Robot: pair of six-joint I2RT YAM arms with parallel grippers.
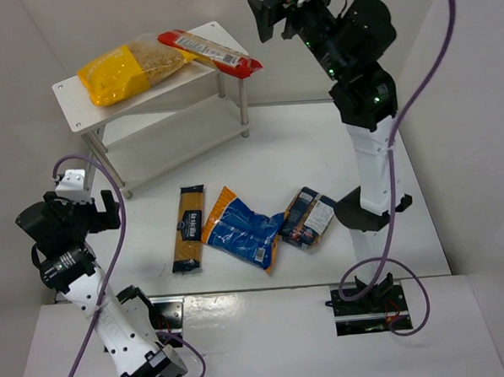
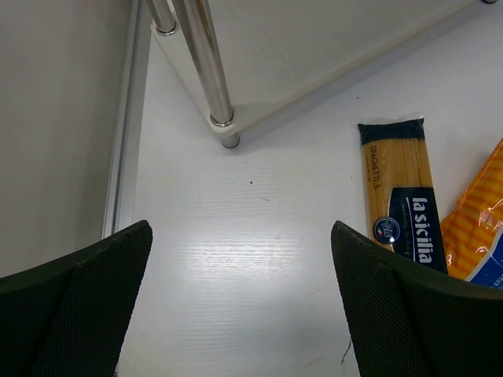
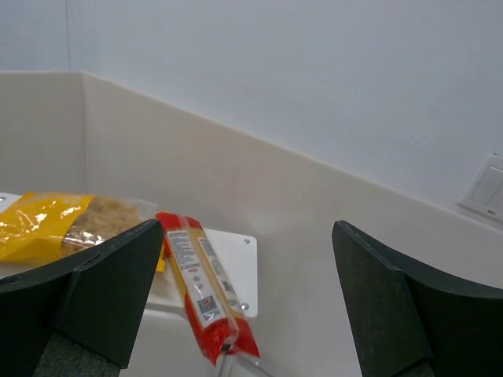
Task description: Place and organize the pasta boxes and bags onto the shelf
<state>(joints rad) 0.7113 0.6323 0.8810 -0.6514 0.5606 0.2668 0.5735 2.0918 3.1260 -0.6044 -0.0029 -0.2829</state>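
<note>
The white shelf point(image 1: 72, 103) stands at the back left. On its top board lie the yellow macaroni bag point(image 1: 132, 70) and the red spaghetti bag point(image 1: 211, 51), whose end overhangs the right edge. On the table lie the black-and-yellow spaghetti pack point(image 1: 188, 227), the blue bag point(image 1: 241, 229) and the navy pack point(image 1: 308, 217). My right gripper point(image 1: 264, 17) hangs open and empty, high up to the right of the red bag point(image 3: 200, 287). My left gripper point(image 1: 108, 211) is open and empty, well above bare table left of the spaghetti pack point(image 2: 397, 196).
A silver shelf leg point(image 2: 206, 63) and the lower board point(image 2: 314, 47) stand just ahead of the left gripper. White walls close in the table at the left and back. The right arm's purple cable point(image 1: 435, 52) loops along the right side.
</note>
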